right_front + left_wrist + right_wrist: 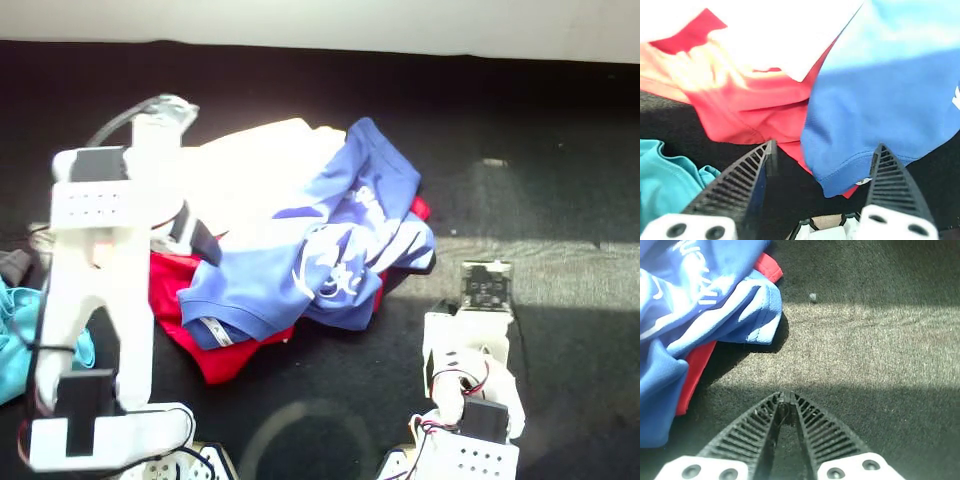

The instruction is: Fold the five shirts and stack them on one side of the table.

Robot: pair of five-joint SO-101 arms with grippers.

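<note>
four shirts lay in view for you on the dark bench (560,150), none laid flat. the white shirt (260,170) was washed out by sun, so its edges were hard to trace, and the left arm covered its left side. the red shirt (225,355) was mostly buried, with only strips showing. the teal shirt (20,330) was cut off at the high view's left edge. the blue shirt (300,270) lay on top, its long axis diagonal, with the collar towards the left arm's base and the other end towards the far side. your left hand (826,145) hung with fingers spread, empty, over the blue shirt's edge. your right hand (786,397) was pressed closed on nothing, above bare bench beside the pile.
</note>
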